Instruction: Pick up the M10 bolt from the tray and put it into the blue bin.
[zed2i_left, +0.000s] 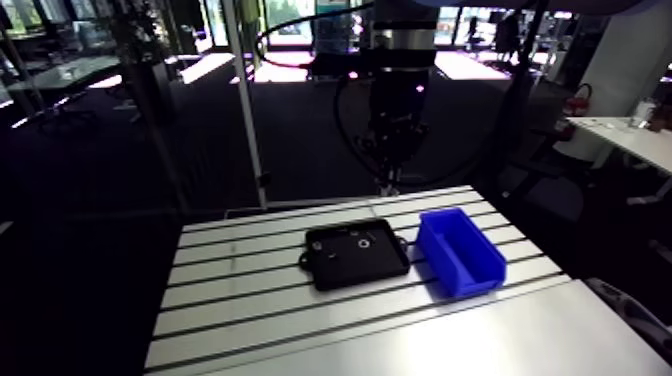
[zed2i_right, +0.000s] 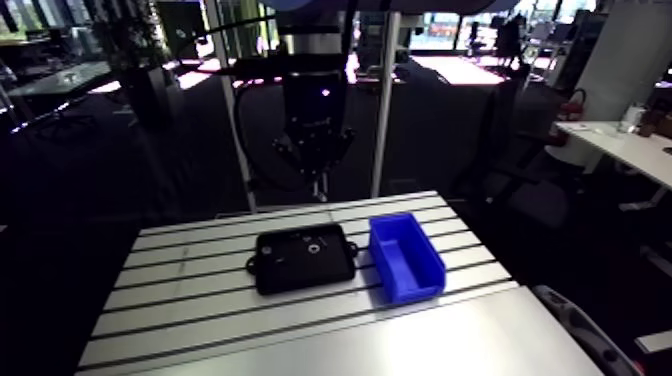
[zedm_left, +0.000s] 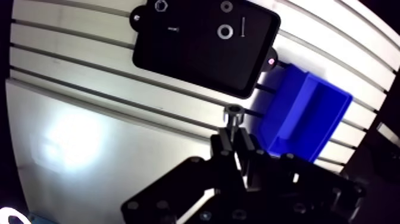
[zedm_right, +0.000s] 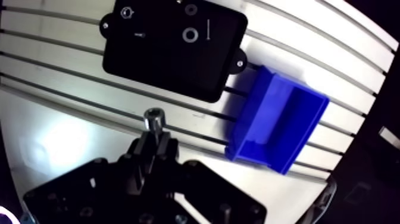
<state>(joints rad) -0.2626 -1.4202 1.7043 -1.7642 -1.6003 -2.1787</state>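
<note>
**A:** The slotted table (zed2i_left: 250, 300) carries a black tray (zed2i_left: 357, 258) with the blue bin (zed2i_left: 460, 250) just beside it. Where's the bolt?

**B:** It's out of the tray. The gripper (zedm_left: 234, 136) has its fingers pinched narrow on the bolt (zedm_left: 233, 113). The shank is between the tips and the head pokes out past them, with the whole thing up in the air.

**A:** So the carry to the bin is the step in hand, I'd say. How should it be done well?

**B:** Travel sideways smoothly, since only the fingertips hold that shank and a jerk could tilt it. Stop over the bin's hollow, not over its wall. Then come down below the rim before letting go, so the bolt can't bounce out.

**A:** What does the wrist view give that the arm view doesn't?

**B:** It shows the grip itself. It also shows what's left in the tray: a washer (zedm_left: 225, 31), a nut (zedm_left: 159, 6) and a few smaller bits. In the arm view the fingers are dark and I can't make out the bolt.

**A:** And the other way round?

**B:** The arm view shows height. The gripper hangs well above the table, over the tray's area, with the bin off to one side of it.
</note>
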